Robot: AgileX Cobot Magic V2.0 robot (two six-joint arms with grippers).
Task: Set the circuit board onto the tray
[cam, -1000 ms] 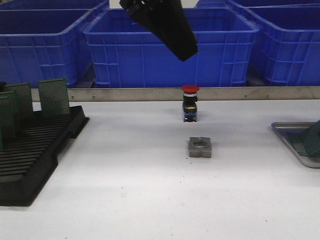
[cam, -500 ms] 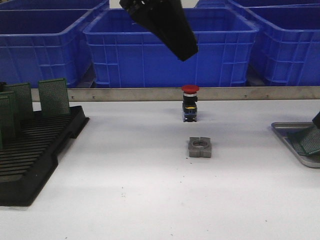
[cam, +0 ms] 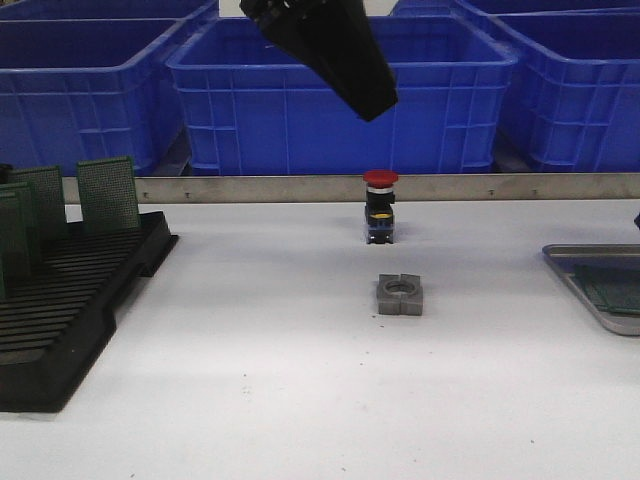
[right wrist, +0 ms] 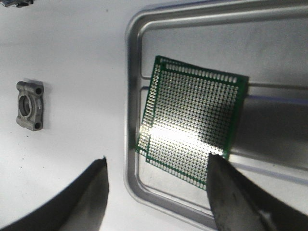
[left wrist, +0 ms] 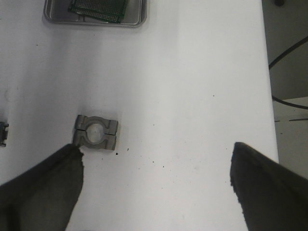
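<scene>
Right wrist view: green perforated board (right wrist: 192,134) lies flat inside ridged metal tray (right wrist: 132,96), centre-right of frame. Right gripper (right wrist: 156,197) spread, empty. Left gripper (left wrist: 156,185) spread over grey clamp block (left wrist: 96,133).

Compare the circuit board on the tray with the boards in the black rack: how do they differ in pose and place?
The circuit board lies flat on the silver tray, at the table's right edge; the rack boards stand upright in the black rack, at the left. The tray board lies alone; several rack boards stand together. All are green and perforated.
</scene>
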